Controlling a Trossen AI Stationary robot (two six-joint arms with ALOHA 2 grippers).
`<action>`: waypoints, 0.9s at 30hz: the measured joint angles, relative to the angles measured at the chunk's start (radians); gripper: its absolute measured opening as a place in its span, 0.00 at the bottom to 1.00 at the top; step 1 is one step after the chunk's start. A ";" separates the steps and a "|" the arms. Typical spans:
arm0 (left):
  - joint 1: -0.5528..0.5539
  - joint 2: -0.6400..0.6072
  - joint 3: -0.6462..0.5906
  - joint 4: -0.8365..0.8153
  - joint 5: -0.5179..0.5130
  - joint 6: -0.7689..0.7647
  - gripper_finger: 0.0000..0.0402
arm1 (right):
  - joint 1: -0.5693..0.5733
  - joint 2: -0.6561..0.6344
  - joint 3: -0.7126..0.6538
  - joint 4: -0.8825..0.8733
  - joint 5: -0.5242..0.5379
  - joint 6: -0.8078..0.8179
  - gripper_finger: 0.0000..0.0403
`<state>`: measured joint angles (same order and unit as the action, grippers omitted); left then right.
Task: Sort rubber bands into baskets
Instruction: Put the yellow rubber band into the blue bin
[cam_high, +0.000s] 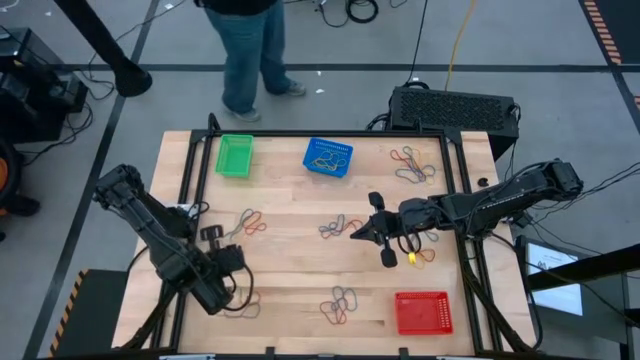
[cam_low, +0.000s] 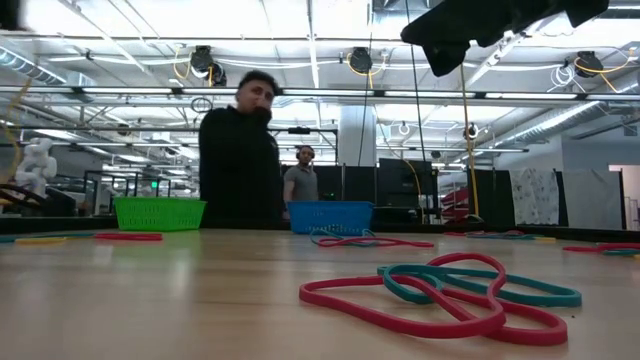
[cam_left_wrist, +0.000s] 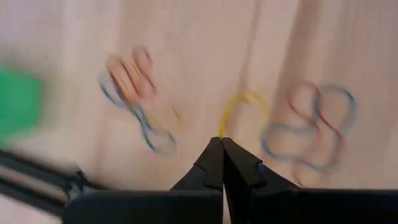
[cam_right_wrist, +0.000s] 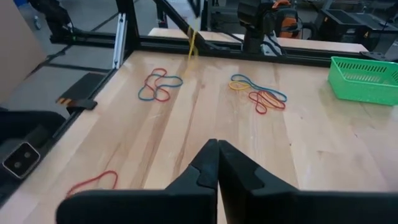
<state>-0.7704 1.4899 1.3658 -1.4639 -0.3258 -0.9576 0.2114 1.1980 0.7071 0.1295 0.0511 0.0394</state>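
My left gripper (cam_high: 212, 235) is over the table's left part, shut on a yellow rubber band (cam_left_wrist: 239, 106). My right gripper (cam_high: 362, 232) is shut and empty above the table's middle, pointing toward the left edge; it also shows in its own wrist view (cam_right_wrist: 217, 149). The green basket (cam_high: 234, 155) and the blue basket (cam_high: 328, 156) stand at the far side, and the red basket (cam_high: 423, 312) at the near right. Loose rubber bands lie in clusters on the wood (cam_high: 250, 222) (cam_high: 340, 227) (cam_high: 340, 303) (cam_high: 412, 165). My left gripper pinches the yellow rubber band at one spot of its loop (cam_left_wrist: 222, 129), between the two fingertips. The rest of the loop stands out beyond the tips. In the right wrist view the band (cam_right_wrist: 191, 43) hangs slack below the gripper.
A black box with vents (cam_high: 455, 108) stands behind the far right corner. A person (cam_high: 245, 50) stands beyond the far edge. Black frame rails (cam_high: 195, 190) run along the table's sides. Red and teal bands (cam_low: 450, 290) lie near the front edge.
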 joint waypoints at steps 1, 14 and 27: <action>0.010 0.000 0.000 0.010 -0.050 0.038 0.00 | -0.001 0.000 0.000 -0.004 0.001 -0.015 0.00; 0.510 0.000 0.000 0.353 -0.227 0.778 0.00 | -0.157 -0.015 0.000 -0.187 0.002 -0.143 0.00; 1.114 0.000 0.000 0.949 0.239 1.281 0.00 | -0.328 -0.167 0.000 -0.408 0.001 -0.126 0.00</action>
<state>0.3436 1.4899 1.3663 -0.5146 -0.0871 0.3232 -0.1165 1.0314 0.7074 -0.2786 0.0517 -0.0868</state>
